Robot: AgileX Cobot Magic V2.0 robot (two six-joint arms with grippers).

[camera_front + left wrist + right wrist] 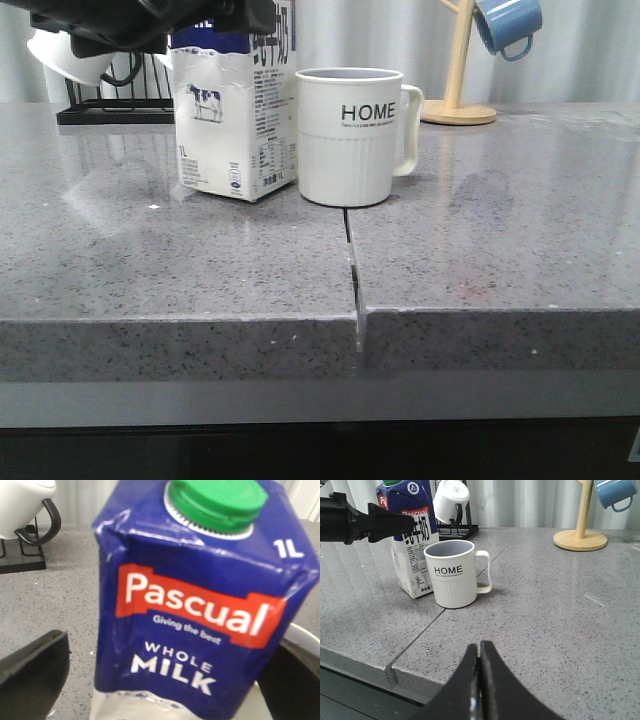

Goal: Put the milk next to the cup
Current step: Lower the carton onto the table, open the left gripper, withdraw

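Observation:
The milk [235, 120], a tall white carton with a dark blue top and a green cap, stands upright on the grey counter [500, 260], just left of the cup. The cup [350, 135] is a white ribbed mug with "HOME" lettering, its handle pointing right. Carton and cup stand very close; I cannot tell if they touch. My left gripper [165, 680] is open around the carton's blue top [200, 630], with a visible gap at one finger [30, 665]. It also shows in the front view [170, 25]. My right gripper [479, 652] is shut and empty, above the counter's front part.
A black rack [110, 105] with white mugs [70, 60] stands at the back left. A wooden mug tree [458, 100] with a blue mug [508, 25] is at the back right. A seam [352, 270] runs to the counter's front edge.

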